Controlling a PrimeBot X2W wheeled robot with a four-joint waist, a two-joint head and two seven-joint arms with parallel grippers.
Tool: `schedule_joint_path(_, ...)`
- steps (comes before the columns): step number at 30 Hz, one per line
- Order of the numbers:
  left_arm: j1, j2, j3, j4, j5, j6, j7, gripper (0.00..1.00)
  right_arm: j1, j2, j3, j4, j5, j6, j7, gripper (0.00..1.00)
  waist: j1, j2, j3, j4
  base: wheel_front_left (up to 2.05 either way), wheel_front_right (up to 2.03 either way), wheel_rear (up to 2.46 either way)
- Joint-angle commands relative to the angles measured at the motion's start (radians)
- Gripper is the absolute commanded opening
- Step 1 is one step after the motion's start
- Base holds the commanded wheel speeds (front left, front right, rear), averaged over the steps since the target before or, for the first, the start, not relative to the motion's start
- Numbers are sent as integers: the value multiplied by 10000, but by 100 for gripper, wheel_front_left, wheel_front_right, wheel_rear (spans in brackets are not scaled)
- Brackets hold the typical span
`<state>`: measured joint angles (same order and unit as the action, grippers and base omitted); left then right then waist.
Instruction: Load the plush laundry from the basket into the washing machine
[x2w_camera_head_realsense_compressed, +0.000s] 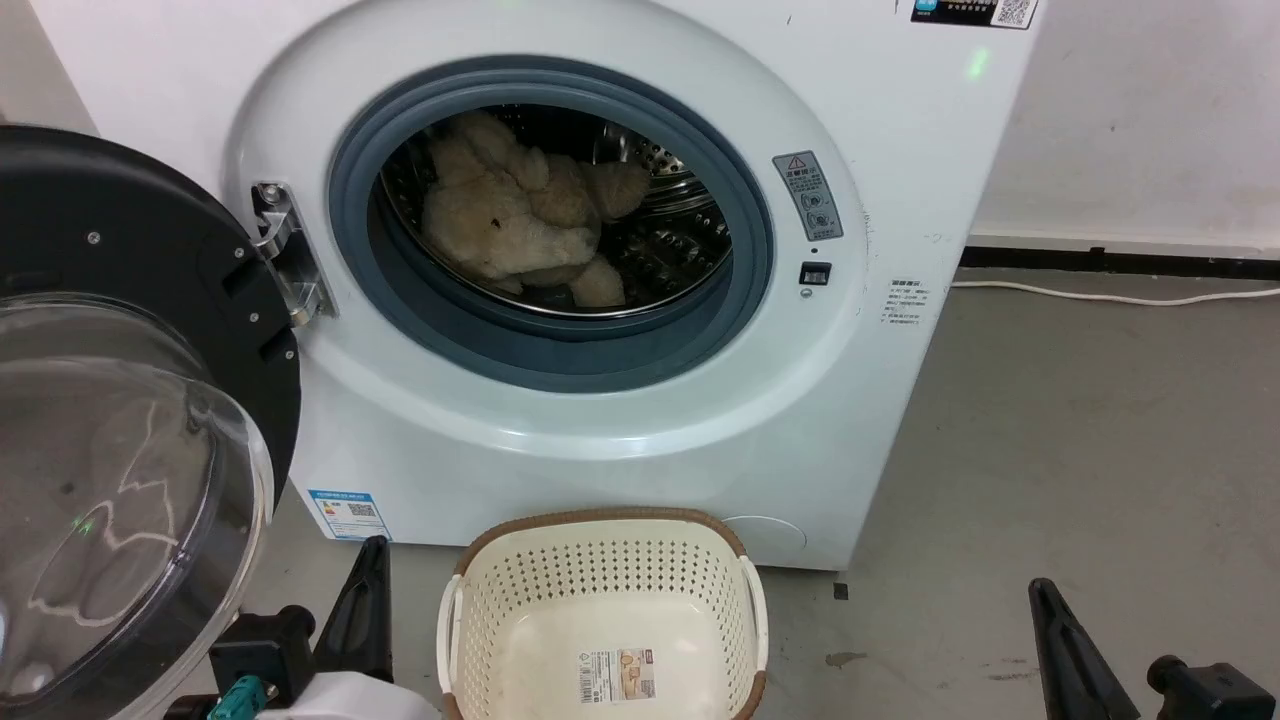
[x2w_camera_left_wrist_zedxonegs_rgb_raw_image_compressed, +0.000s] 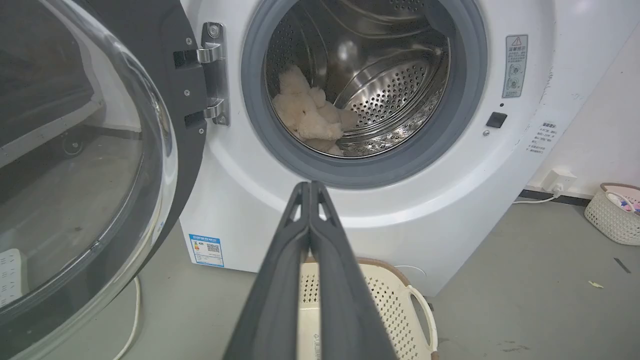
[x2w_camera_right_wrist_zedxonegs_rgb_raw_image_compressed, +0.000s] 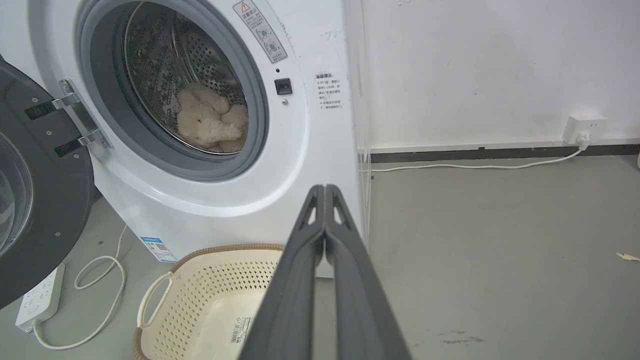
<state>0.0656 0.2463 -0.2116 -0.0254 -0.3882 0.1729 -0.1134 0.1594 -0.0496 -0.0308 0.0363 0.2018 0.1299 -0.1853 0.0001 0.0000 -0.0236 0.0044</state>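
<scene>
Lying in the washing machine (x2w_camera_head_realsense_compressed: 600, 420), seemingly sideways, the plush laundry (x2w_camera_head_realsense_compressed: 520, 215); left gripper (x2w_camera_left_wrist_zedxonegs_rgb_raw_image_compressed: 310, 184) and right gripper (x2w_camera_right_wrist_zedxonegs_rgb_raw_image_compressed: 325, 187) clenched empty.

This looks like a bare utility room set up for laundry, more a test space than a lived-in home. A large white front-loading washing machine (x2w_camera_head_realsense_compressed: 600, 430) stands directly on a stained grey concrete floor (x2w_camera_head_realsense_compressed: 1080, 450). Behind it is a plain white painted wall (x2w_camera_right_wrist_zedxonegs_rgb_raw_image_compressed: 475, 60), scuffed in places, with a dark skirting strip (x2w_camera_right_wrist_zedxonegs_rgb_raw_image_compressed: 500, 153) along its foot. A white wall socket (x2w_camera_right_wrist_zedxonegs_rgb_raw_image_compressed: 584, 126) feeds a thin white cable (x2w_camera_right_wrist_zedxonegs_rgb_raw_image_compressed: 475, 166) that trails over the floor. A white power strip (x2w_camera_right_wrist_zedxonegs_rgb_raw_image_compressed: 40, 300) lies loose on the floor near the machine. An oval cream perforated plastic laundry basket (x2w_camera_head_realsense_compressed: 600, 580) sits in front of the washer, and a smaller cream basket with a brown rim (x2w_camera_left_wrist_zedxonegs_rgb_raw_image_compressed: 607, 222) rests by the wall.
</scene>
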Motion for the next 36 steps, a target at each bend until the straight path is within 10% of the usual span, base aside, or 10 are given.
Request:
schedule_joint_path(1, -30, -55, 64, 10, 157, -56, 39, 0, -72, 0, 9, -15, -76, 0, 45, 0, 0, 0, 3, 0, 0, 0, 0)
schedule_joint_path(36, -209, -599, 649, 79, 1219, -533, 352, 0, -506, -2, 94, -114, -630, 3, 561, 0, 0, 0, 69, -13, 0, 0, 0)
